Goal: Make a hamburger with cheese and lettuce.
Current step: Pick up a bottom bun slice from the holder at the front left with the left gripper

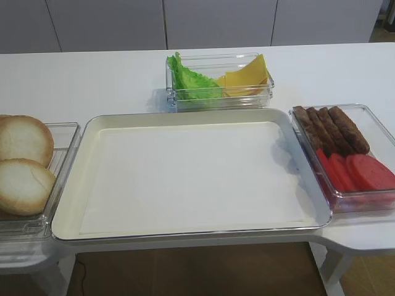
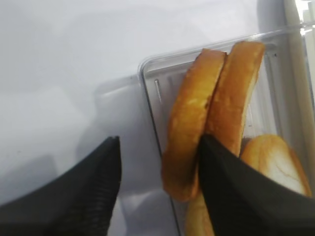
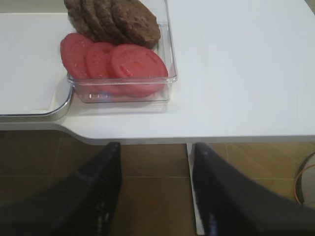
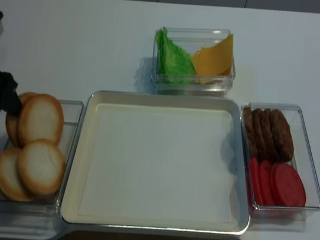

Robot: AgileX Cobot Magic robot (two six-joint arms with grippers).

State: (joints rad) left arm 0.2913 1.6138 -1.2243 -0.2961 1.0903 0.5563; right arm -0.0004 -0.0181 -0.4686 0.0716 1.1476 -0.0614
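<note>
Several round bun halves for the hamburger (image 4: 41, 120) stand in a clear container (image 4: 73, 108) at the left. My left gripper (image 4: 12, 105) is at the far end of that container. In the left wrist view it (image 2: 160, 142) is open. Its left finger (image 2: 98, 172) is over the table outside the container. Its right finger (image 2: 231, 182) sits between two upright bun halves, so one bun half (image 2: 189, 128) stands between the jaws. The lettuce (image 1: 188, 80) and the cheese (image 1: 247, 75) share a clear box at the back. My right gripper (image 3: 156, 146) is open and empty just in front of the table's front edge.
A large cream tray (image 1: 185, 117) fills the middle of the table. A clear container (image 1: 370, 114) at the right holds brown patties (image 1: 330, 128) and red slices (image 1: 361, 171); it shows in the right wrist view (image 3: 170, 49) too. The table edge (image 3: 197, 137) lies just ahead of the right gripper.
</note>
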